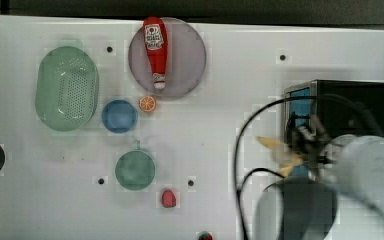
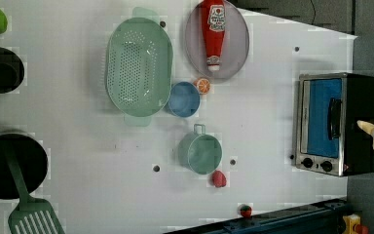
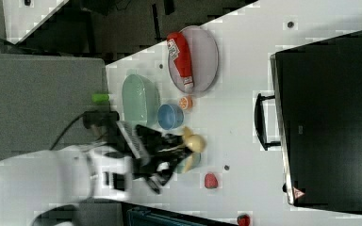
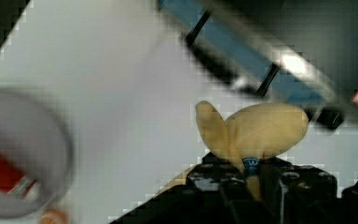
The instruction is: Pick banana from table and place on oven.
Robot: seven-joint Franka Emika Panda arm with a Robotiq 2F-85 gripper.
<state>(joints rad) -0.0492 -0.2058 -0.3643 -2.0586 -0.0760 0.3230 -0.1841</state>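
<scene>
The pale-yellow banana (image 1: 280,151) hangs in the air with its peel strips splayed, and my gripper (image 1: 296,149) is shut on it. In the wrist view the banana (image 4: 256,133) sticks out from between the black fingers (image 4: 223,182), with the oven's blue glass door (image 4: 242,44) and handle just beyond it. The oven (image 1: 352,107) stands at the top view's right on the white table (image 1: 220,150). In the top view the banana lies over the door's front edge. In the right view the banana (image 3: 193,141) and gripper (image 3: 185,147) are left of the oven (image 3: 330,117).
A ketchup bottle (image 1: 155,50) lies on a grey plate (image 1: 187,55). A green colander (image 1: 66,87), blue bowl (image 1: 119,116), orange slice (image 1: 147,103), teal cup (image 1: 135,170) and red strawberry (image 1: 168,198) are on the top view's left half. Black cables (image 1: 240,165) loop beside the arm.
</scene>
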